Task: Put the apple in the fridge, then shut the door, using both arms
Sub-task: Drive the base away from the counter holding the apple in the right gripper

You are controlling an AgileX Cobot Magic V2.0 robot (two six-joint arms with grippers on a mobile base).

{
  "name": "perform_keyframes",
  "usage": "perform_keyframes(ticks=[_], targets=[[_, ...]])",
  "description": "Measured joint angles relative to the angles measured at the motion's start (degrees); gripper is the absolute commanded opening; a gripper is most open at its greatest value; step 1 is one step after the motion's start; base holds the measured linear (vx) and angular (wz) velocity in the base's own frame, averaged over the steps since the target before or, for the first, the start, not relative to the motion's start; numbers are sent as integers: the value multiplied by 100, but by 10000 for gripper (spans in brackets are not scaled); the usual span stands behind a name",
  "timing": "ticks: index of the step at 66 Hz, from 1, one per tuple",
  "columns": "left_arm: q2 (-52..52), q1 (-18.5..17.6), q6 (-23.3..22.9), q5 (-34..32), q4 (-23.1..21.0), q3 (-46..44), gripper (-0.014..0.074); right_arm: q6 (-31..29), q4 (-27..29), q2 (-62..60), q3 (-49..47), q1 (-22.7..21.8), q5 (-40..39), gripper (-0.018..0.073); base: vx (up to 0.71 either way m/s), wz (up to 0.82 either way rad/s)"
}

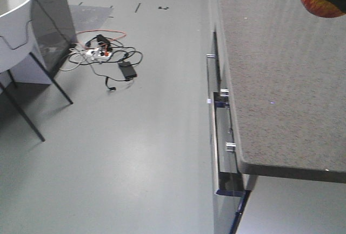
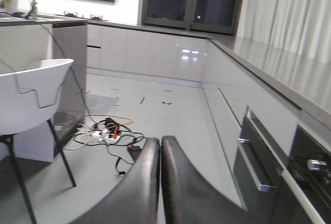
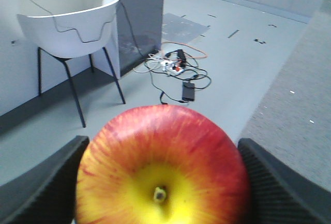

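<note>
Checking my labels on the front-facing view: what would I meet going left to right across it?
white chair → tangle of cables with a power strip → metal cabinet handle → apple

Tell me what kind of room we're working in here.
Most likely a home-style kitchen: a long grey countertop runs over glossy white cabinets, with what looks like a built-in oven below it.

Apple (image 3: 164, 157) clamped in the right gripper (image 3: 163, 188)
Red with a yellow patch around its stem, it sits stem toward the camera between both dark fingers (image 3: 41, 188); the left gripper (image 2: 159, 149) is closed, empty.
</note>
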Motion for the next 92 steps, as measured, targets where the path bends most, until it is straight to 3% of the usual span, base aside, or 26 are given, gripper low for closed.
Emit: perform_keyframes(ticks=[92], targets=[[0,0,0,0,0,0,-7,0,1,0,0,0,0,109,0,44]])
